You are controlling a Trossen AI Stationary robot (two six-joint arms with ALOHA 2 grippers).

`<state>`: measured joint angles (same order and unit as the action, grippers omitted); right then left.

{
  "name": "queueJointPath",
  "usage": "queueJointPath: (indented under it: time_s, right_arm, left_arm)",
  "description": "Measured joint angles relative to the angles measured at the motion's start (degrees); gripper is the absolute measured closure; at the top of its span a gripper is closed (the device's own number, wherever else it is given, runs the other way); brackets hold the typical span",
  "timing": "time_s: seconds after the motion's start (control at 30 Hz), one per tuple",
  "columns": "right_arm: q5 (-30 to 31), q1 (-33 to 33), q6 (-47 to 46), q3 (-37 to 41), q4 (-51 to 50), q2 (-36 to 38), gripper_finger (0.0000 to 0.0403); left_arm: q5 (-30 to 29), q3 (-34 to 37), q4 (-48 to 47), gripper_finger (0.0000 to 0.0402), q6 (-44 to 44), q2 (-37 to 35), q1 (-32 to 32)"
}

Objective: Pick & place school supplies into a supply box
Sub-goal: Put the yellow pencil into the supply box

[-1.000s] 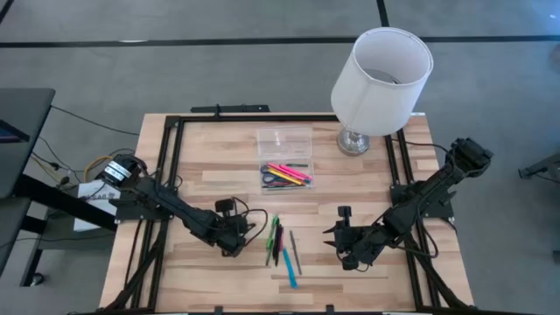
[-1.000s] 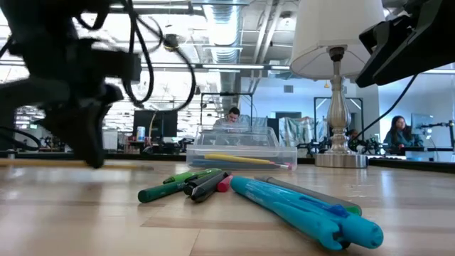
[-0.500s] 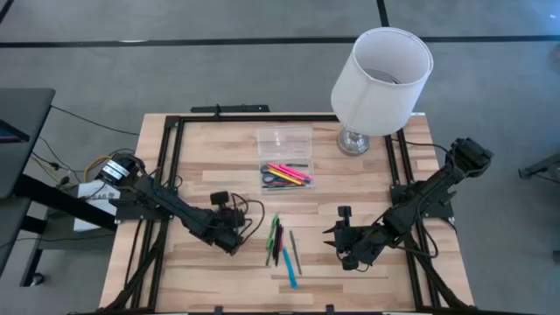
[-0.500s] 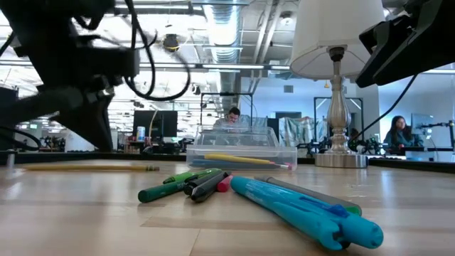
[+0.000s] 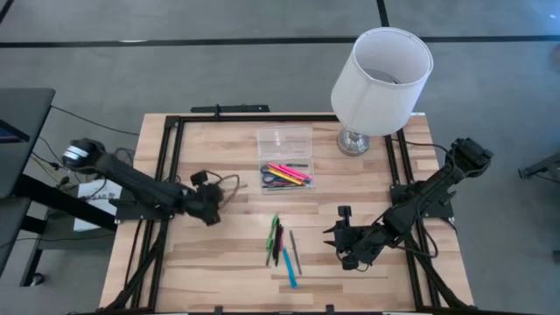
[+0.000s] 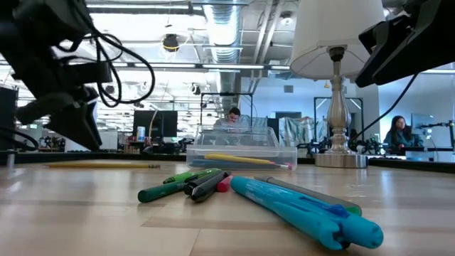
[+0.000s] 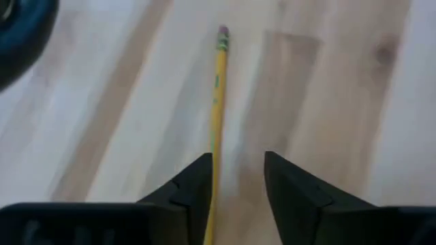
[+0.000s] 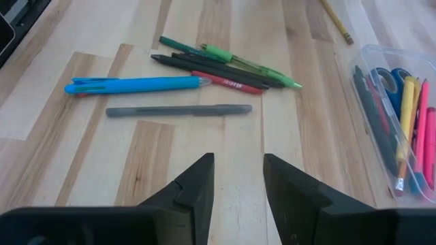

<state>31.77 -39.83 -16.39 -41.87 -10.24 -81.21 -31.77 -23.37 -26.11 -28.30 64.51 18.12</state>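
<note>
Yellow pencil (image 7: 218,116) flat on wood, seemingly just off the parted, empty left claw (image 7: 238,178); right claw (image 8: 238,178) open.

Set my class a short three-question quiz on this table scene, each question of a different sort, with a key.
1. True or false: the clear plastic rectangular supply box is empty.
2. Which thing lies on the table right ahead of the left pincer? A. a yellow wooden pencil B. blue-handled scissors C. a pink marker
3. Fill the gap: in front of the right pincer, the thin grey pen lies next to a fat pen coloured ____.

Key
1. False: it holds pink markers and blue-handled scissors, among others.
2. A: the yellow wooden pencil.
3. Blue: the fat light-blue pen.
</note>
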Motion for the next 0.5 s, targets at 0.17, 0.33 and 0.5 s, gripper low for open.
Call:
queueJointPath:
  time_s: [0.17, 0.33, 0.5]
  right_arm:
    - [-0.01, 2.09, 0.16, 0.00, 0.02, 0.00, 0.0282]
    - [-0.23, 4.37, 0.29, 0.00, 0.13, -0.41, 0.0282]
    - [-1.77, 5.80, 0.29, 0.02, -0.01, -0.85, 0.0282]
  left_arm:
    - [1.29, 9.52, 8.58, 0.0236, 6.65, -11.66, -8.52]
    - [7.48, 13.74, 15.24, 0.0210, 10.15, -16.58, -16.51]
    - [10.59, 14.12, 17.13, 0.0196, 7.97, -16.41, -21.59]
